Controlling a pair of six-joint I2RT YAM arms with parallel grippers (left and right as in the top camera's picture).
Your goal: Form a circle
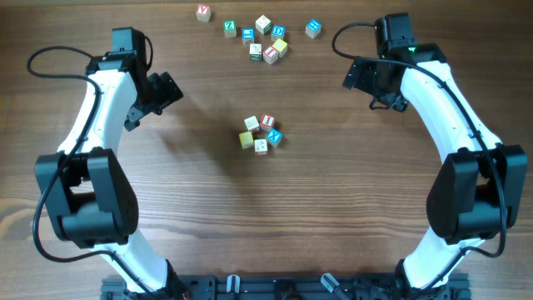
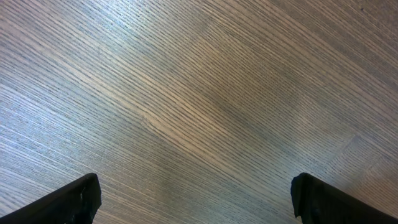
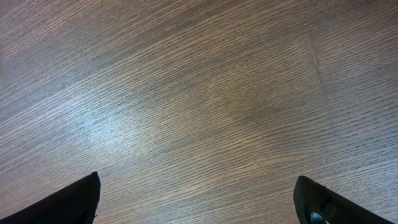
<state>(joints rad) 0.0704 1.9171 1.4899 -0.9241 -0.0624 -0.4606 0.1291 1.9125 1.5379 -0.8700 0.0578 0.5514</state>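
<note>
Left fingers (image 2: 69, 205), right fingers (image 3: 71, 206) gape wide, empty.

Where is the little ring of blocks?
In the overhead view, the ring sits in the middle of the table, neither left nor right, well apart from the loose cubes at the far edge.

counter (image 1: 250, 217): I see wood with thin grain lines, flat and smooth, with a soft shine where the light lands.
circle (image 1: 261, 134): tiny cubes with smooth coloured faces. I cannot tell if they are wood or plastic.
other cubes (image 1: 265, 37): the same smooth look.
left arm (image 1: 92, 100) and right arm (image 1: 441, 92): hard white plastic, smooth and a bit shiny, with dull black joints.
left pincer (image 2: 196, 196) and right pincer (image 3: 196, 196): the tips look like dull black plastic.
cables (image 1: 50, 62): black and smooth.
</note>
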